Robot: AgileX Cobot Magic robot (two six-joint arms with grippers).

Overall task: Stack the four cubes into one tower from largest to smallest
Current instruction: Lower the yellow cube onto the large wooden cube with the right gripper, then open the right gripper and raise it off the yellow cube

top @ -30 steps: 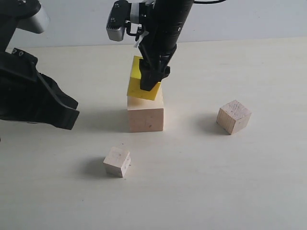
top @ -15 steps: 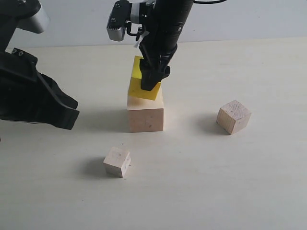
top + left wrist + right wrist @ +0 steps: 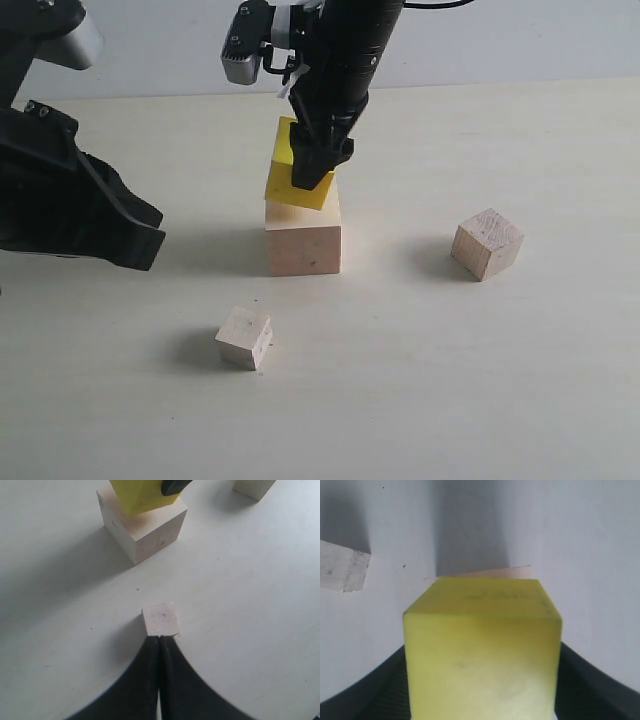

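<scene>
My right gripper is shut on the bright yellow cube, its fingers on two opposite sides. The cube hangs tilted, its lower edge at the top face of the large pale wooden cube. In the right wrist view the yellow cube fills the space between the dark fingers, and a strip of the large cube shows behind it. The medium wooden cube lies to the right. The small wooden cube lies in front. My left gripper is shut and empty, well above the table, up and to the left of the small cube.
The cubes rest on a pale table. My left arm's black bulk hangs over the table's left side. A light wall bounds the far edge.
The held yellow cube shifted very slightly and returned to the same tilt. Neither arm has moved otherwise.
</scene>
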